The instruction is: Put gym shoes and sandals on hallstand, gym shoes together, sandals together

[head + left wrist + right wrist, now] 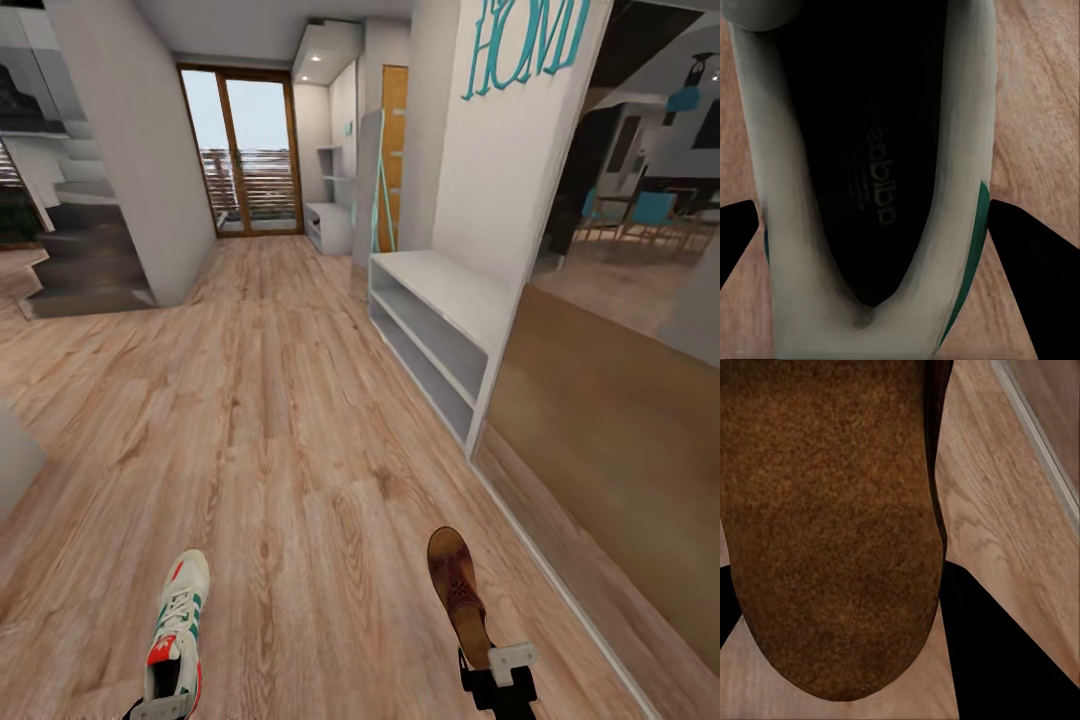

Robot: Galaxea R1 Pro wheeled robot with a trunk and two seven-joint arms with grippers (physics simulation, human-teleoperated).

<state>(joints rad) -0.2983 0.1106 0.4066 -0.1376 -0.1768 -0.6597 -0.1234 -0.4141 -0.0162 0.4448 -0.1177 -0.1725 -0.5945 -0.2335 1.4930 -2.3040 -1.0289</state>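
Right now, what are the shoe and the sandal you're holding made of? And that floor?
The gym shoe looks like smooth white leather or a look-alike, with green stripes and woven laces. The sandal seems to be brown leather with a fuzzy, suede-like footbed, grainy in the right wrist view. The corridor floor looks like matte wood planks, judging by the grain lines, though it could be laminate.

Black right gripper with pale grey fingertip plate; left gripper seemingly alike, mostly cropped.
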